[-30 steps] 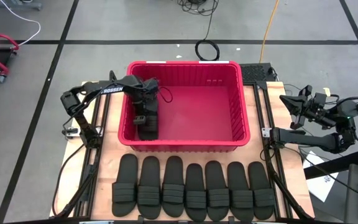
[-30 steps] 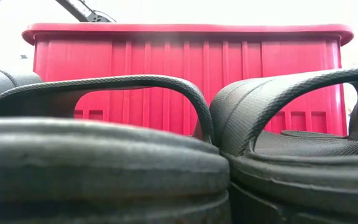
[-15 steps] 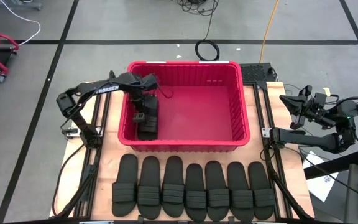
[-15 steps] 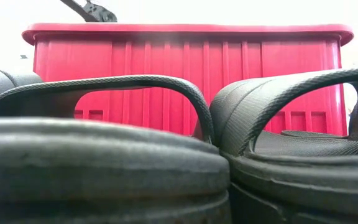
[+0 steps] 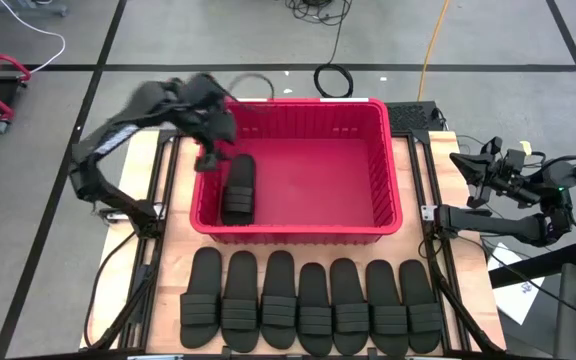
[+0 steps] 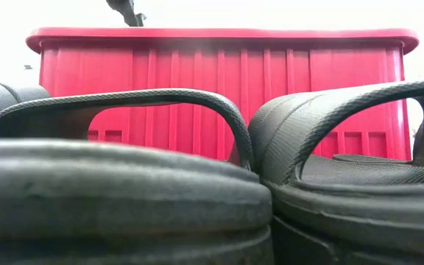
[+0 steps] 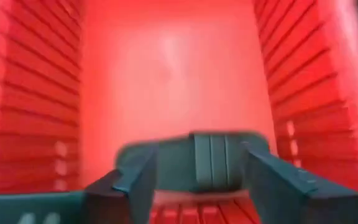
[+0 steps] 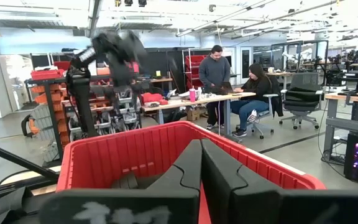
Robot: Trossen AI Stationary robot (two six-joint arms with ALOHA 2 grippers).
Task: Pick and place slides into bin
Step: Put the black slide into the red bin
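The left gripper [image 5: 208, 158] hangs above the left rim of the bin [image 5: 298, 233]. Its fingers [image 7: 135, 183] are apart and empty, and nothing is between them. In the left wrist view they frame one slide [image 5: 238, 188], which lies flat on the bin floor against the left wall, toward the near-left corner; the gripper does not touch it. I judge that this slide is delivered and free, and the open jaws fit a release, not a grip.

The right gripper [image 5: 472, 165] waits past the table's right edge, well apart from the bin, with its fingers [image 8: 191, 165] pressed together on nothing.

Seven more slides [image 5: 310, 301] lie in one row along the near edge of the table, side by side and nearly touching, straps toward that edge. I think this order gives an easy grasp from above for each one. Most of the task is not yet done.
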